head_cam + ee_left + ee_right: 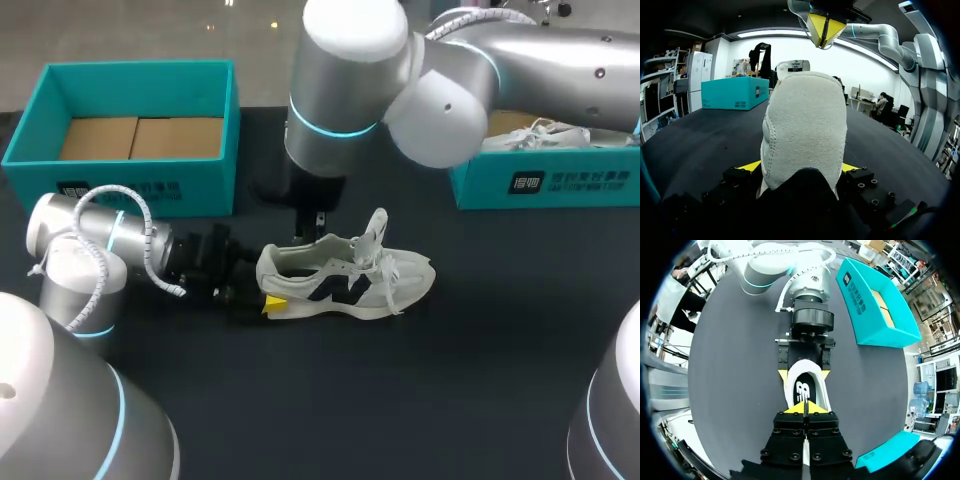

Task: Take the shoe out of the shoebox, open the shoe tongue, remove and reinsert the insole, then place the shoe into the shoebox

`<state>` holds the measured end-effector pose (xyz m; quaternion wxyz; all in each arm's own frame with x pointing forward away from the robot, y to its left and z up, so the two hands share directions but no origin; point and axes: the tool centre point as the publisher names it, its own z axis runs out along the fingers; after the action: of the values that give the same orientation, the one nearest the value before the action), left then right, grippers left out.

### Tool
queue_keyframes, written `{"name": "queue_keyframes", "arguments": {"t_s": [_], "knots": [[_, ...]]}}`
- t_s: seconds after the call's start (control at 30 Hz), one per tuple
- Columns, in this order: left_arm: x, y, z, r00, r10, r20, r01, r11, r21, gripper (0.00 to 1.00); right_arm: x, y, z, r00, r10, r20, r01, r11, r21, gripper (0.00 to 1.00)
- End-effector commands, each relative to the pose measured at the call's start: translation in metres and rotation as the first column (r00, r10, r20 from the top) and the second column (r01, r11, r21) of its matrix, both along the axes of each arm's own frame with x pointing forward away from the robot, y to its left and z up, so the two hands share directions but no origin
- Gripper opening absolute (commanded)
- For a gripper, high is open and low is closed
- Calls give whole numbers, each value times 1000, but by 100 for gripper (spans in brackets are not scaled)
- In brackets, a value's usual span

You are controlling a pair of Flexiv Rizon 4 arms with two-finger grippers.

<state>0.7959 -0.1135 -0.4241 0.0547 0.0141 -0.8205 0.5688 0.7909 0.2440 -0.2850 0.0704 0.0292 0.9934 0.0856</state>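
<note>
- White suede-and-mesh sneaker [345,287]: heel clamped between left gripper [801,168] fingers; downward pressure may twist it loose.
- Right gripper [804,409]: tips closed, empty, above the collar; could snag laces.

Black table [480,380], teal box [560,185] holding 1 sneaker [545,135]

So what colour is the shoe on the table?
It's an off-white sneaker with a black side logo, clearest in the head view.
</note>
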Motion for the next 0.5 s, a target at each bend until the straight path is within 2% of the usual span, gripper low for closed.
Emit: {"name": "queue_keyframes", "arguments": {"t_s": [0.03, 0.23, 0.5], "knots": [[0, 1, -5, 1000, 0, 0, 0, 1000, 0, 0, 2, 9, -34, 1000, 7, -13, -7, 1000, -3, 0], [0, 1, -5, 1000, 0, 0, 0, 1000, 0, 0, -1, 3, -56, 1000, -18, -25, 17, 999, -39, 0], [0, 1, -5, 1000, 0, 0, 0, 1000, 0, 0, 10, -13, -69, 997, -80, 18, 82, 994, -77, 0]]}}
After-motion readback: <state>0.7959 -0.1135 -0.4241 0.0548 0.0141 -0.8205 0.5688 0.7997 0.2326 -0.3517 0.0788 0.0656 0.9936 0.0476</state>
